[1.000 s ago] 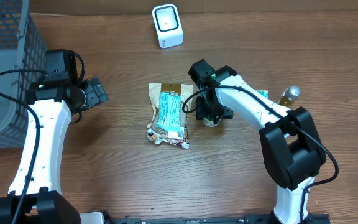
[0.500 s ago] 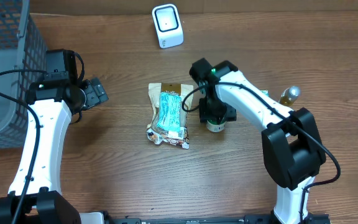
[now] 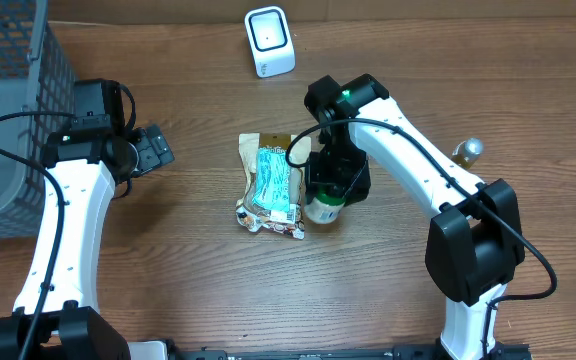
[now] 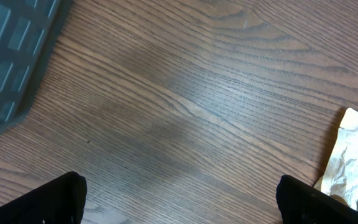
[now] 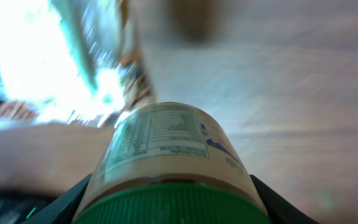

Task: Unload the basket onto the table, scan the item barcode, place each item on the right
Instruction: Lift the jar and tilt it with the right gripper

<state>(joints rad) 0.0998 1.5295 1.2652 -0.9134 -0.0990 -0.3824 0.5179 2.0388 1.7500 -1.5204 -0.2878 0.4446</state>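
Observation:
The item is a tan jar (image 5: 166,149) with a green lid (image 5: 173,202) and a printed label. My right gripper (image 5: 169,208) is shut on it, a finger on each side of the lid. From overhead the jar (image 3: 322,209) hangs under the right gripper (image 3: 334,182), right beside the snack bag's lower right corner. No barcode shows on the jar. The white scanner (image 3: 269,41) stands at the back of the table. My left gripper (image 3: 155,149) is open over bare wood, and in its own view the left gripper (image 4: 182,205) has nothing between its fingers.
A brown and teal snack bag (image 3: 270,184) lies mid-table, its edge (image 4: 353,155) also in the left wrist view. A grey mesh basket (image 3: 8,120) fills the far left. A bottle (image 3: 467,150) and a green pack stand behind the right arm.
The right arm has carried the jar toward the table's front and slightly left, ending at the snack bag's lower right corner. The left arm has not moved.

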